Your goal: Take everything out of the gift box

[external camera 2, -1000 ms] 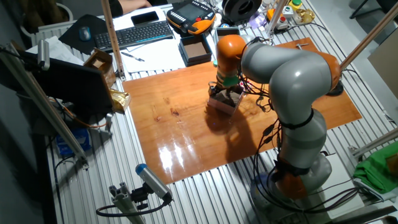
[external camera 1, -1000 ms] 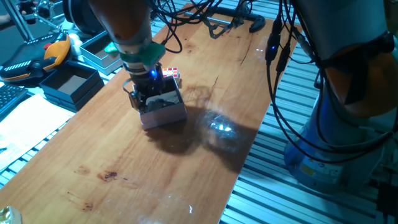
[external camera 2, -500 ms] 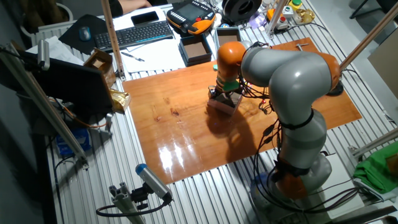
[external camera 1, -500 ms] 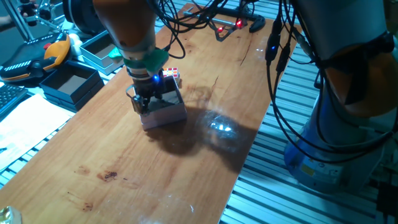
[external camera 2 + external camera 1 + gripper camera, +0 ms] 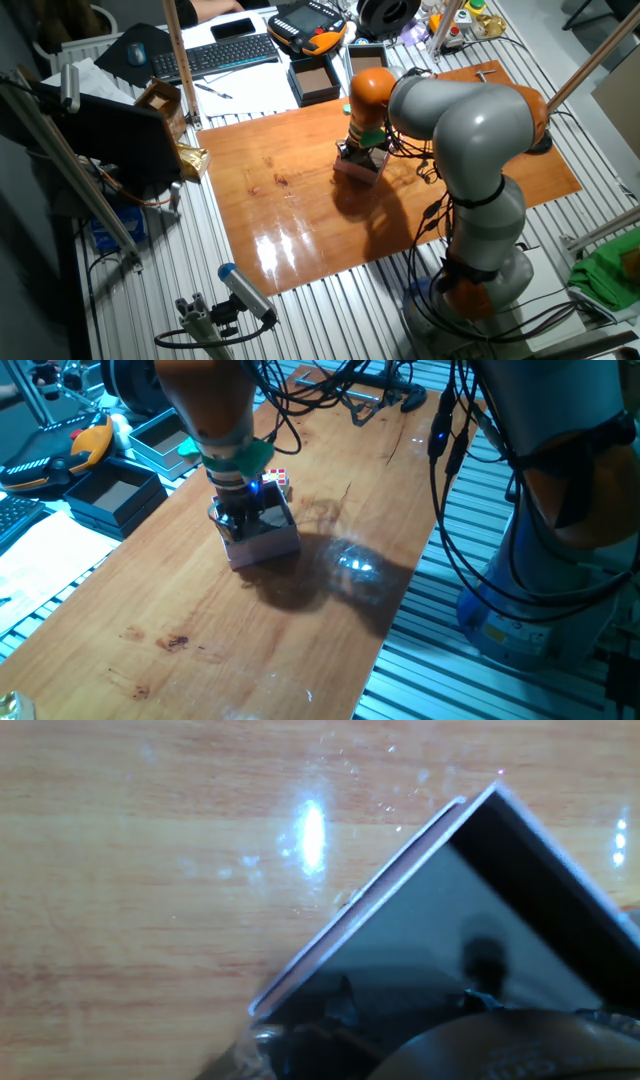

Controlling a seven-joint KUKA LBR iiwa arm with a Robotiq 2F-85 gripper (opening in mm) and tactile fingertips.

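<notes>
Down inside the gift box (image 5: 265, 540) sits the tool (image 5: 240, 520), its fingertips hidden below the pale-pink walls, so I cannot tell whether they stand apart or together. That box rests mid-counter (image 5: 200, 640), with the puzzle cube (image 5: 276, 477) already out on the wood just behind it. From the hand view I see the dark floor, one corner and much of the wood outside. By my reckoning the grip on the remaining piece is made; next comes a straight lift clear of the rim.
</notes>
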